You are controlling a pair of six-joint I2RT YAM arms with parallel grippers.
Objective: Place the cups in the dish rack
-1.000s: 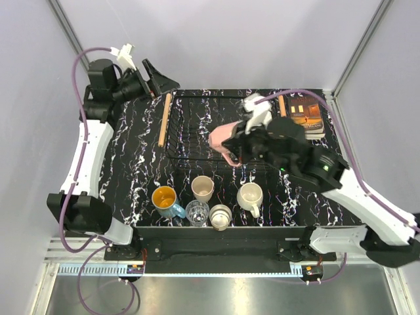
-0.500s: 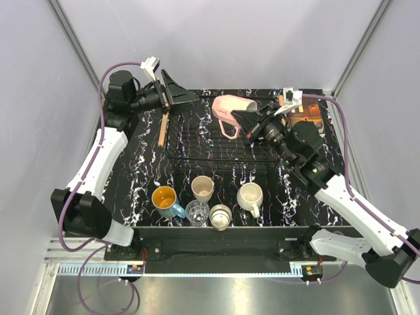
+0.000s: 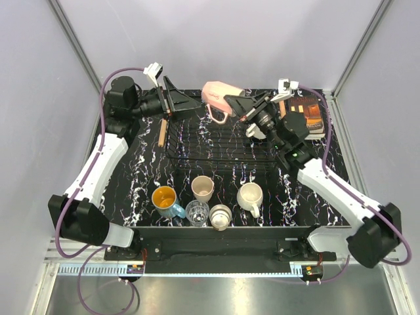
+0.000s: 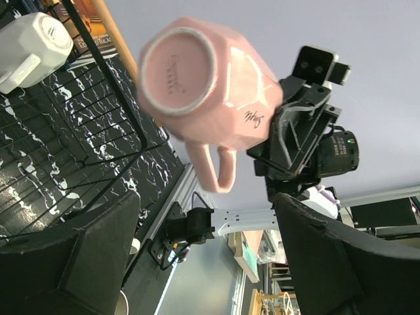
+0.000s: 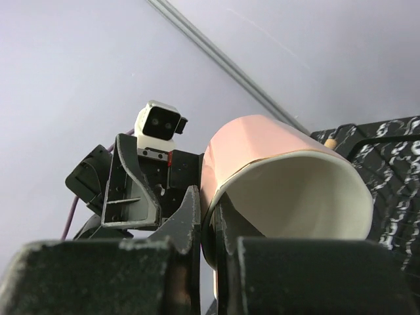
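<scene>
My right gripper (image 3: 240, 105) is shut on the rim of the pink mug (image 3: 218, 96) and holds it on its side in the air above the far edge of the black wire dish rack (image 3: 216, 147). In the right wrist view one finger is inside the mug (image 5: 262, 151) and one outside. My left gripper (image 3: 191, 102) is open, just left of the mug, with its base facing it (image 4: 203, 85). A white mug (image 4: 33, 46) lies in the rack. A blue mug with orange inside (image 3: 165, 199), a cream cup (image 3: 203, 188), a clear glass (image 3: 197, 212), another cream cup (image 3: 220, 216) and a white mug (image 3: 250, 197) stand near the front.
An orange-brown book (image 3: 308, 117) lies at the back right beside the rack. The rack's left wooden handle (image 3: 163, 128) runs front to back. Grey walls stand close at the left, right and back.
My right gripper has carried the pink mug back and a little up. My left gripper has swung right toward the mug.
</scene>
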